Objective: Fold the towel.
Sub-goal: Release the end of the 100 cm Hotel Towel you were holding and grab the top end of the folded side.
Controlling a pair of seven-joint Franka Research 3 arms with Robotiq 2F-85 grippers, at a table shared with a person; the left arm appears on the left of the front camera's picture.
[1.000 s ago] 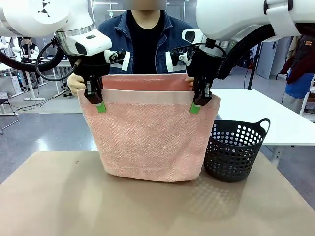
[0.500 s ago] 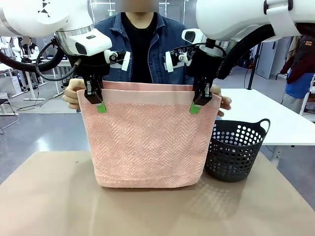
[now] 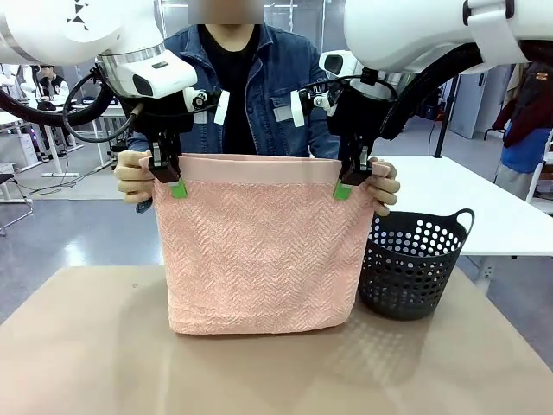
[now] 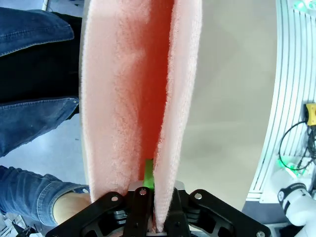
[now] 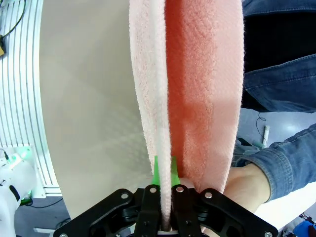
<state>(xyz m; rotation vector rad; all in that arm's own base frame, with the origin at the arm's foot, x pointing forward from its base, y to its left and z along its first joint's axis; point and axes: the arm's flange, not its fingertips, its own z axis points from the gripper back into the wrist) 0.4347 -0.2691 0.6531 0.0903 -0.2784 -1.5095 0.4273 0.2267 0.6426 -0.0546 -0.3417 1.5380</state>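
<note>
The salmon-pink towel (image 3: 259,251) hangs doubled over above the table, its lower fold just over the tabletop. My left gripper (image 3: 177,187) is shut on its top left corner and my right gripper (image 3: 343,189) is shut on its top right corner. In the left wrist view the towel (image 4: 133,113) runs away from the left gripper (image 4: 154,197) as two layers; the near layer is pinched between the green pads. In the right wrist view the right gripper (image 5: 164,190) pinches the near layer of the towel (image 5: 187,89) the same way. The person's hands (image 3: 132,177) hold the far layer at both corners.
A dark perforated plastic basket (image 3: 415,259) stands on the tan table (image 3: 86,346) just right of the towel. The person in a denim jacket (image 3: 276,78) stands at the far side. A white table (image 3: 484,199) lies behind at the right.
The person has brought the far layer down and forward, level with the top edge I hold. Their hands now grip the corners beside my grippers. Both arms have stayed put.
</note>
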